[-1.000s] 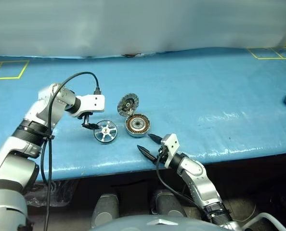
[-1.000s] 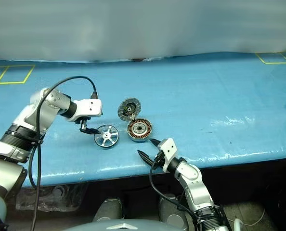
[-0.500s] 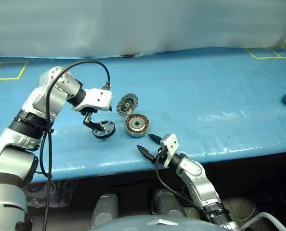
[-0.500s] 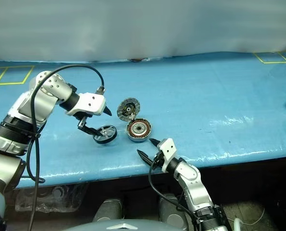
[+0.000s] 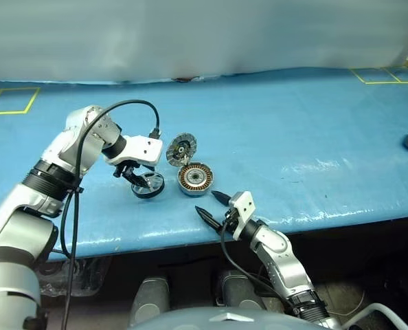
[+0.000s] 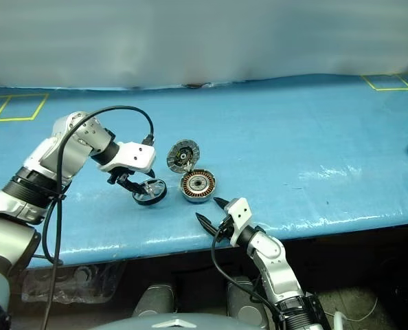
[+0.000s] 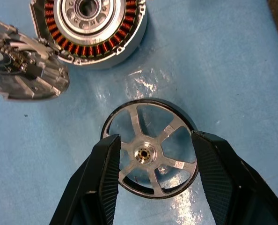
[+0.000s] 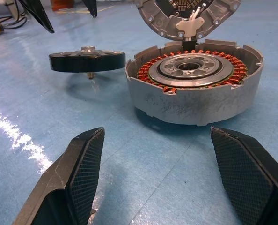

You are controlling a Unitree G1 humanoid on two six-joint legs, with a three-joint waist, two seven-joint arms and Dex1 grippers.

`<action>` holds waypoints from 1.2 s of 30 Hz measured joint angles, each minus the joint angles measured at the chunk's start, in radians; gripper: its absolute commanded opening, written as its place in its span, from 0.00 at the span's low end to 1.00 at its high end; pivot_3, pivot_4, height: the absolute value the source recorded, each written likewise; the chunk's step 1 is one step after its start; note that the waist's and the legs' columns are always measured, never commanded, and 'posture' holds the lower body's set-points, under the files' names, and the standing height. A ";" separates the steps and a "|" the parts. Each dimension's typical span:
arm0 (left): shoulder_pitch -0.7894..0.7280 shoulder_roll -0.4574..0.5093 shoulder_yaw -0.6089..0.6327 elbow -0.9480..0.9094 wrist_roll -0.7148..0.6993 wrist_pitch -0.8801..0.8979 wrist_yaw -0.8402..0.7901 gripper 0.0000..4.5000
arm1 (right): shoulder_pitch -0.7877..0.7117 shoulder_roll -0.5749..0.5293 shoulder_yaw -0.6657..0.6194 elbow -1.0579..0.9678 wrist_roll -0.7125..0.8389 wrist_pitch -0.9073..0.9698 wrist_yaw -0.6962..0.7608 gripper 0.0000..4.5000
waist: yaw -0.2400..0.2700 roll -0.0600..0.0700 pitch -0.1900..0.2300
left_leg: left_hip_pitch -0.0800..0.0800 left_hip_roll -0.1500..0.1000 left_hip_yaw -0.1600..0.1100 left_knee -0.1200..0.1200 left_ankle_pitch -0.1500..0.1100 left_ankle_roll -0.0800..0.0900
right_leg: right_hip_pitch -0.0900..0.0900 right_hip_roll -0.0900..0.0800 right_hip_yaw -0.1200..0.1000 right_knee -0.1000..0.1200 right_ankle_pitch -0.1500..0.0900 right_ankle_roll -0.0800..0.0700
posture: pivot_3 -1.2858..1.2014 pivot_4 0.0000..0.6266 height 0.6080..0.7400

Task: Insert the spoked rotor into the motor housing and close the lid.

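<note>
**Two black fingers flank the rotor's rim**

One spoked rotor (image 7: 149, 149) lies on the blue surface (image 5: 293, 130), just left of the motor housing (image 5: 196, 178) and apart from it. From the right wrist view its dark rim sits slightly raised on a small central pin. The left pincer (image 7: 153, 164) points steeply down over it, one finger (image 7: 104, 176) on each side of the rim; whether the pads press the rim or stand just off it I cannot tell. The housing stands upright with its copper windings exposed around a silver centre. Its lid (image 5: 182, 148) stands open, hinged at the far edge, ribbed face turned toward the near side. The right pincer (image 5: 213, 205) hovers at the near edge of the surface, aimed at the housing, fingers spread wide and empty.
</note>
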 measured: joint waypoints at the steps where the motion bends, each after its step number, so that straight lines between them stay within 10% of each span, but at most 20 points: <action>1: 0.004 0.000 0.000 0.008 0.009 0.012 0.006 0.58 | 0.000 0.002 0.000 0.000 0.000 0.000 -0.001 0.84 | 0.000 0.000 0.000 | 0.000 0.000 0.000 0.000 0.000 0.000 | 0.000 0.000 0.000 0.000 0.000 0.000 | 0.52 0.24 1.00; 36: -0.054 -0.142 -0.037 0.241 0.068 0.054 0.031 0.58 | 0.012 0.002 0.001 -0.007 0.000 0.000 -0.012 0.84 | 0.000 0.000 0.000 | 0.000 0.000 0.000 0.000 0.000 0.000 | 0.000 0.000 0.000 0.000 0.000 0.000 | 0.52 0.24 1.00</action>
